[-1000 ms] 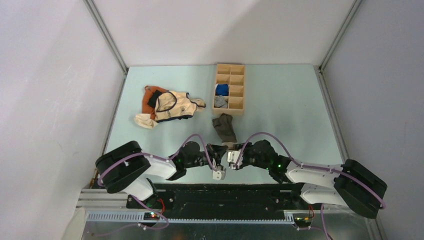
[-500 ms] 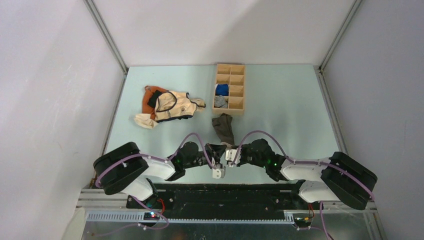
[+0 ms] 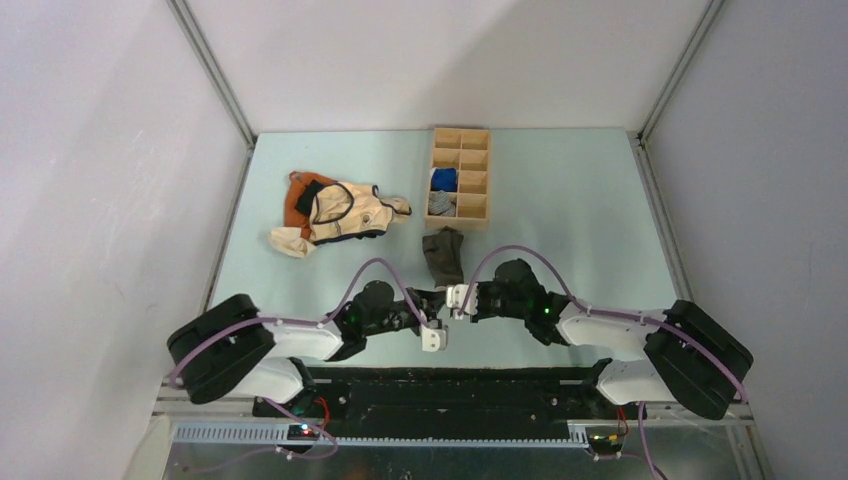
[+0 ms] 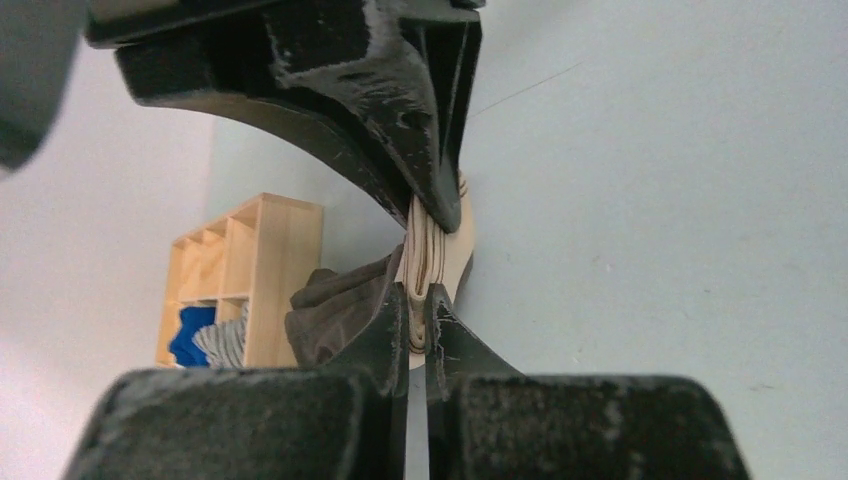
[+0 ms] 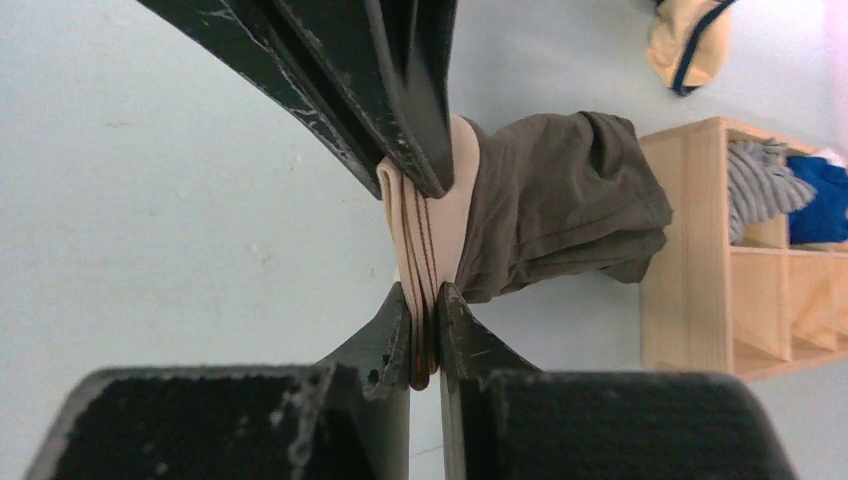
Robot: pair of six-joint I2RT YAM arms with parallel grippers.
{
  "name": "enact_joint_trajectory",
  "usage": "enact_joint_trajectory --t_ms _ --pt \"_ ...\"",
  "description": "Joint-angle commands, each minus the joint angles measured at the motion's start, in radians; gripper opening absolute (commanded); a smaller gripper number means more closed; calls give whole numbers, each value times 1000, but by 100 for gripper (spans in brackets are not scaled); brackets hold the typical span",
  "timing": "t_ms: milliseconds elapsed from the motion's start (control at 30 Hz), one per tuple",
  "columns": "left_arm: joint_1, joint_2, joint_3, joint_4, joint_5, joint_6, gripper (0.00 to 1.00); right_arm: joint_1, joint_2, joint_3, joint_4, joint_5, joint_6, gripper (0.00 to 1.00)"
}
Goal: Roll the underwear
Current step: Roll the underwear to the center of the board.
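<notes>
Seen from above, two black-and-white robot arms reach in from the near corners of a pale green table (image 3: pixel 560 220) and meet at its middle, close to the near edge. The left arm (image 3: pixel 300 335) lies low and stretches rightward, with a purple cable looping over it. The right arm (image 3: pixel 600 325) mirrors it, stretching leftward, so the two wrists end almost touching. The left gripper (image 4: pixel 416 318) has its fingers pressed onto the folded beige waistband (image 4: pixel 430 250) of the underwear (image 3: pixel 445 255), pinching several layers at the band's edge. The right gripper (image 5: pixel 425 335) pinches the same stacked waistband just beside it, its fingers nearly closed around the fabric. Each wrist camera shows the other gripper's black fingertip clamped on the band from the opposite side. The dark olive-brown body of the underwear is bunched and trails away from the grippers toward the far side, its far end just short of a wooden box (image 3: pixel 487 180). The box is divided into compartments in two columns; a blue roll (image 3: pixel 444 179) sits in one left-hand cell and a grey roll (image 3: pixel 440 203) in the cell nearer the arms. A cream-and-orange garment (image 3: pixel 335 212) with black trim lies crumpled on the left of the table, well apart from the grippers. Plain pale grey walls (image 3: pixel 430 60) close in the table on three sides, with metal strips running up the corners.
</notes>
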Motion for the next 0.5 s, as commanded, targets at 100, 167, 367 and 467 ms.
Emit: enact_joint_trajectory --t_ms 100,167,367,467 --pt "4 -155 153 -442 14 -368 0 -80 -56 179 -479 -266 -37 0" --pt "8 -162 159 -475 -12 -485 0 -90 -54 192 -550 -310 -60 0" --pt "25 -169 150 -517 -39 -743 0 -85 12 277 -711 -370 -93 0" --pt "31 -171 138 -523 -42 -810 0 -94 108 394 -853 -422 -99 0"
